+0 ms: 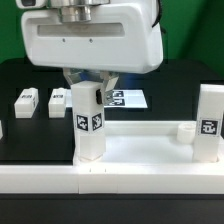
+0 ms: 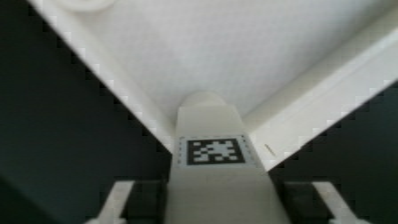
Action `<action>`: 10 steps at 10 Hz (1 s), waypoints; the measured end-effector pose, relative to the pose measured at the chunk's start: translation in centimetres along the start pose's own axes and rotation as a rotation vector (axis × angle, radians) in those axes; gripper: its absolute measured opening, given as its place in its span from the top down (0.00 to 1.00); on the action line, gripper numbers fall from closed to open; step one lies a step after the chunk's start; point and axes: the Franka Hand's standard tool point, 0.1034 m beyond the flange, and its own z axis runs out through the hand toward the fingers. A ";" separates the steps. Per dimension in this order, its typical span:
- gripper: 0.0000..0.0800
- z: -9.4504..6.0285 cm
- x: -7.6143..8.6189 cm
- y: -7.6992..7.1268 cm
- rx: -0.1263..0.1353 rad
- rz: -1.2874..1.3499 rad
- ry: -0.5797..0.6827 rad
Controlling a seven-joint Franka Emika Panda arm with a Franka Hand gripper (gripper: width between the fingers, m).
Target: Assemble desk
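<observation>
The white tray-like tabletop (image 1: pixel 140 143) lies with its raised rim up. My gripper (image 1: pixel 90 84) is shut on the top of a white block leg (image 1: pixel 88 122), which stands upright over the tabletop's corner on the exterior view's left. Whether it is seated in the socket is hidden. In the wrist view the leg (image 2: pixel 217 140) with its square marker sits between my fingers (image 2: pixel 121 200), above the corner where two rims of the tabletop (image 2: pixel 231 50) meet. A second leg (image 1: pixel 209 122) stands upright at the exterior view's right. Two more legs (image 1: pixel 25 102) (image 1: pixel 57 100) lie loose at the left.
The marker board (image 1: pixel 127 98) lies flat behind the tabletop. A long white rail (image 1: pixel 120 183) runs along the front edge below the tabletop. A small white socket (image 1: pixel 186 128) shows at the tabletop's far right corner.
</observation>
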 end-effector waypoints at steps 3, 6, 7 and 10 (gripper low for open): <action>0.64 0.1 0.1 -0.5 0.036 0.343 -0.012; 0.64 0.0 0.1 -0.7 0.055 0.611 -0.027; 0.61 0.0 0.1 -0.7 0.056 0.631 -0.028; 0.24 0.0 0.8 0.1 0.056 0.280 -0.021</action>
